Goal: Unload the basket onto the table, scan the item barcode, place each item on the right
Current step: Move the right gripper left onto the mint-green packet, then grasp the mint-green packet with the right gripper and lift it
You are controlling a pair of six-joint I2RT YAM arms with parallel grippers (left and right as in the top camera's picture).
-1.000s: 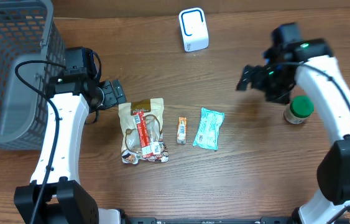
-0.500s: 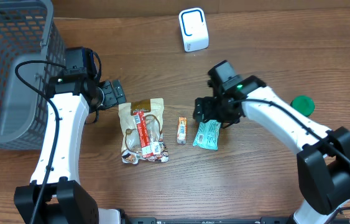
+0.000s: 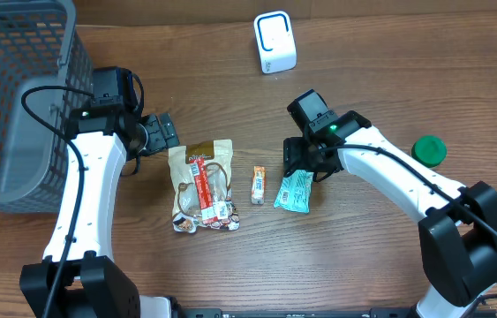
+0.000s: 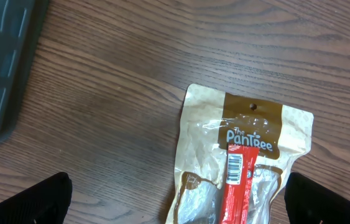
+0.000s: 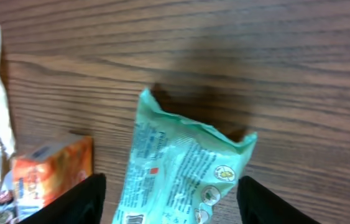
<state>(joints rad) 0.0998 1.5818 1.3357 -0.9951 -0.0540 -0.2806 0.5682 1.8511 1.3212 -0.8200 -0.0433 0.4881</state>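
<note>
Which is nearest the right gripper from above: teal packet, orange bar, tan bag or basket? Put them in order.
1. Teal packet, right under the gripper.
2. Orange bar, just left.
3. Tan bag, further left.
4. Basket, far left.

On the tabletop [image 3: 389, 274], a snack bag [image 3: 202, 185], a small bar [image 3: 259, 185] and a pouch [image 3: 297, 190] lie in a row, bag at 9 o'clock, pouch at 3. The scanner [image 3: 274, 41] stands at 12 o'clock, the basket [image 3: 10, 97] at 10, the jar [image 3: 428, 150] at 3.

You're working over a brown wood-grain tabletop [image 3: 363, 265]; it fills each view, evenly lit, grain running sideways.
</note>
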